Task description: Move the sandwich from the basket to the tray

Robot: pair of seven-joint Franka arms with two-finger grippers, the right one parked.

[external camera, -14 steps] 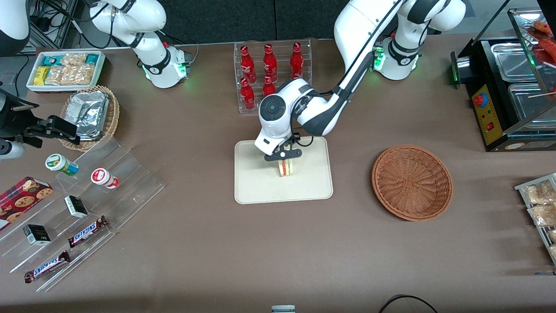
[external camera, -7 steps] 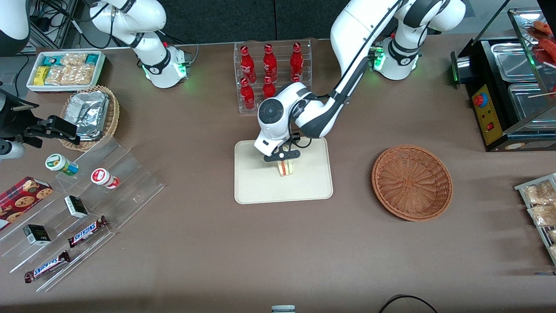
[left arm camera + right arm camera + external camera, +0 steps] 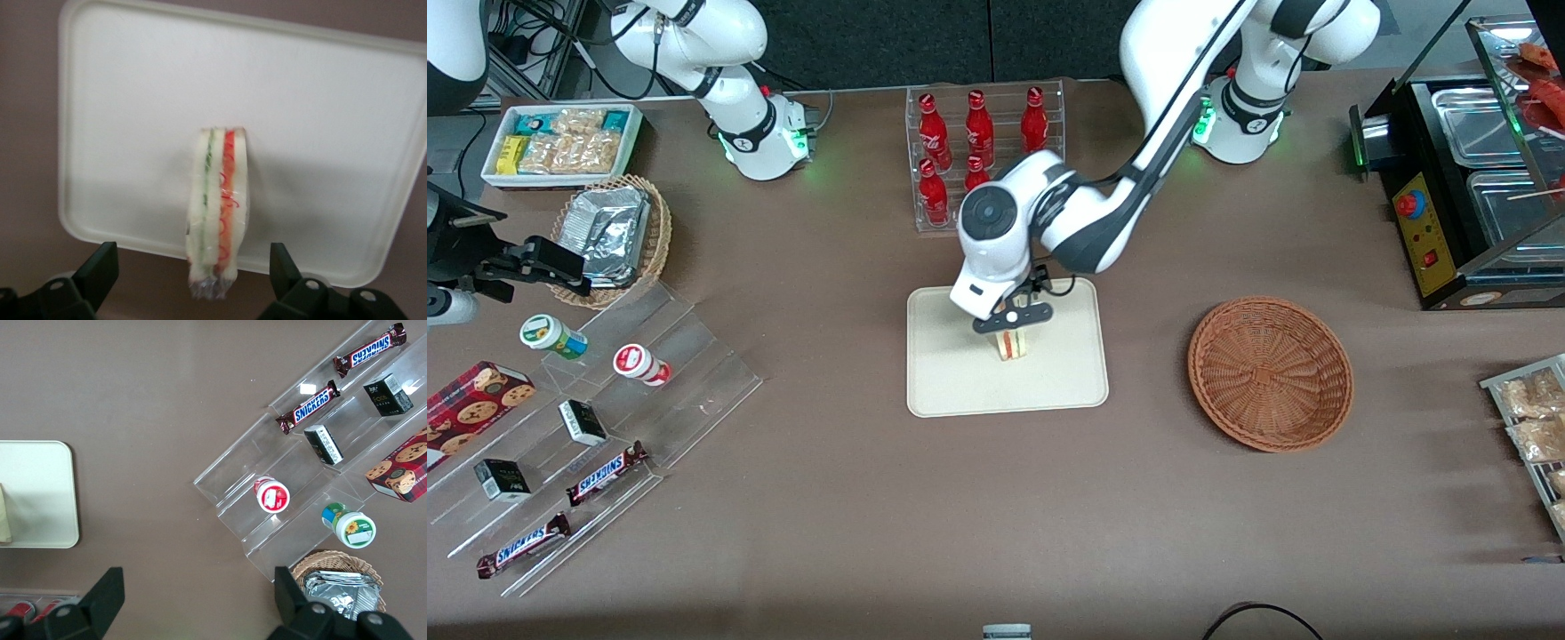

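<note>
Now the sandwich [image 3: 1013, 345] stands on edge on the tray [image 3: 951, 391], near its middle. Claw [image 3: 1013, 317] sits just above it with fingers [image 3: 100, 270] spread wide, clear of the bread on both sides. Basket [image 3: 1270, 373] lies on the table [image 3: 871, 516] toward the working arm's end, well apart from the tray.

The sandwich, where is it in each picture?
Front view: sandwich stands on the tray, under the open gripper.
Left wrist view: sandwich between the gripper's fingers, untouched.
Right wrist view: only its edge shows.
Shared landmark: the tray.
</note>
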